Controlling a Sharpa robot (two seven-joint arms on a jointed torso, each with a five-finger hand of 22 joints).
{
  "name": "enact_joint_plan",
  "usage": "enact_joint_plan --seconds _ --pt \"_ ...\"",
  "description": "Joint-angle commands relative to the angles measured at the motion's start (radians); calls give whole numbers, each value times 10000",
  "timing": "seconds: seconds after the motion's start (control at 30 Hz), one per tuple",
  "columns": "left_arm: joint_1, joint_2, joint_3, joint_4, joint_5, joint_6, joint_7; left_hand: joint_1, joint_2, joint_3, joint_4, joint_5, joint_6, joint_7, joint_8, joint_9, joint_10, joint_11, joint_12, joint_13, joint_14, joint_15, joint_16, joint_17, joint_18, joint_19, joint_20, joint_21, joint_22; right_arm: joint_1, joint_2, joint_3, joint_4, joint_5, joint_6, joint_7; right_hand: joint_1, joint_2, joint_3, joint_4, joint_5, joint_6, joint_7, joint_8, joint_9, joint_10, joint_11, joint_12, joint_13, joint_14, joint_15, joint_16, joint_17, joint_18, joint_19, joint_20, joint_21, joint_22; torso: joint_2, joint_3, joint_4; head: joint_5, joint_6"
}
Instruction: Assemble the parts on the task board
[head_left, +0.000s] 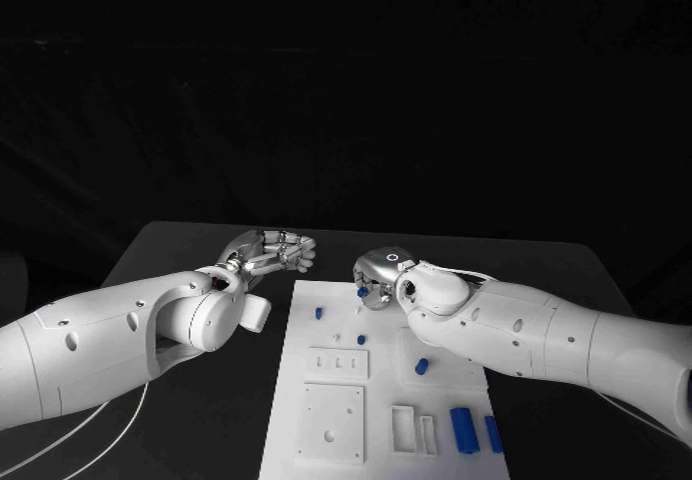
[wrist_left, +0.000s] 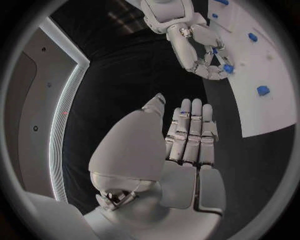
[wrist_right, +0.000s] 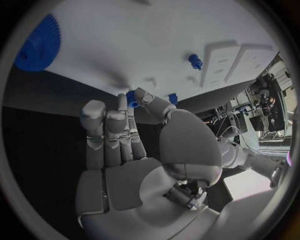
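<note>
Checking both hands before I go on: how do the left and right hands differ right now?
The right hand pinches a small blue part at the task board's far edge; the left hand holds nothing. The right hand is over the board; the left hand is off it, above the black table. Both are silver, on white arms.

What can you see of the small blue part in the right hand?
The small blue part looks like matte blue plastic, short and stubby, mostly hidden by the fingers. The right hand pinches it between fingertips at the far end of the task board, at the white plate's edge. Whether it touches the board cannot be told. The left wrist view shows the same pinch.
</note>
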Motion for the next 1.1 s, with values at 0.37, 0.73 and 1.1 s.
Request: enact_joint_plan --seconds 0.37,0.73,1.1 --pt "15 46 10 -13 -51 180 44 122 6 -89 5 5 28 36 -44 -15 -6 43 59 -14 -75 -16 53 -22 193 18 4 38 194 -20 72 -12 -108 -97 322 -59 5 -111 54 -17 28 -40 37 -4 38 -16 33 -42 33 -321 -219 -62 -63 1481 -75 -1 35 187 23 -11 -7 18 -16" --pt "15 35 10 -12 -50 198 26 126 5 -103 15 2 21 39 -50 -21 -10 45 60 -18 -78 -15 61 -28 193 20 5 39 193 -19 88 -16 -207 531 347 224 -399 -832 -308 278 43 -961 437 -602 -175 -1146 491 -760 -270 -324 185 -153 -217 1478 -151 137 -96 76 33 -15 -17 25 -2" --pt "15 -6 10 -22 -50 193 8 138 10 -114 21 4 14 42 -56 -28 -17 48 60 -24 -84 -14 67 -35 195 25 5 41 193 -17 -236 -16 67 865 -16 499 -433 -1264 -885 583 107 -1524 656 -936 -434 -2296 883 -726 -1338 -386 604 -98 -382 1481 -126 262 -384 -130 45 -15 -17 59 1"
